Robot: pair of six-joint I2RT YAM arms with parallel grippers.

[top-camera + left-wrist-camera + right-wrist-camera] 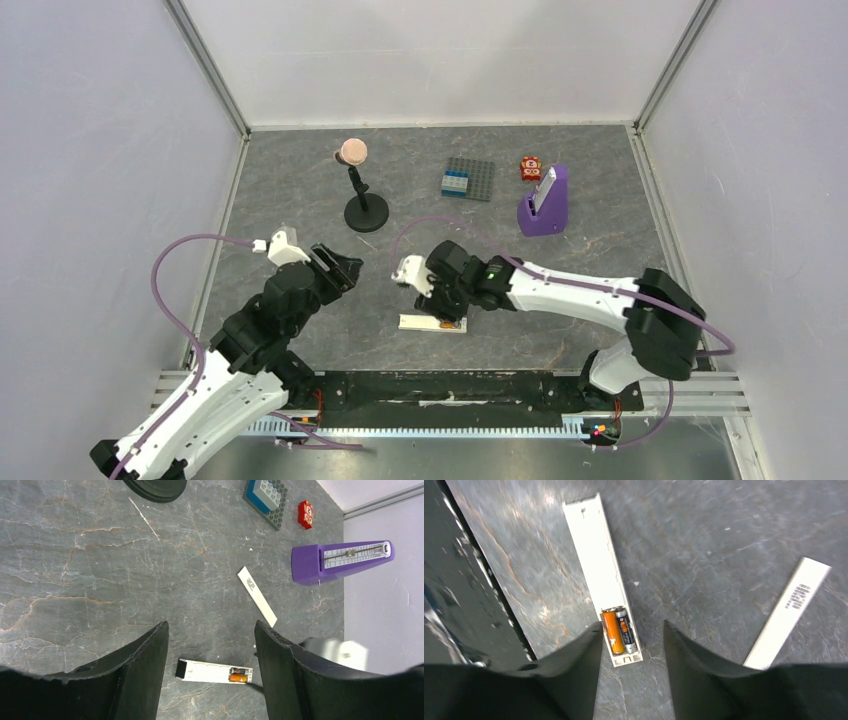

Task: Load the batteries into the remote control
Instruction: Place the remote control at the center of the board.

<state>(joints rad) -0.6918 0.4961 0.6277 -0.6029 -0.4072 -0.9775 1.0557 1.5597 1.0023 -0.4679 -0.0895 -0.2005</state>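
Fingers (pixel 142 675) of the left gripper (pixel 210 645) gape wide, gripping nothing, hovering left of the remote control (pixel 596 555). The remote lies flat, back up, with the orange battery (pixel 612 631) and the dark grey battery (pixel 624 629) side by side in its recess. The right gripper (pixel 632 630) hangs over that end, jaws parted, empty. A loose white strip (pixel 787 612) lies near the remote, not touching.

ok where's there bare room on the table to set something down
Bare stone runs along the left edge of the table, left of the black stand, and on the right between the purple stand and the right arm. Crowded: the near centre, where the right gripper hangs over the remote control, with the white cover strip close by.
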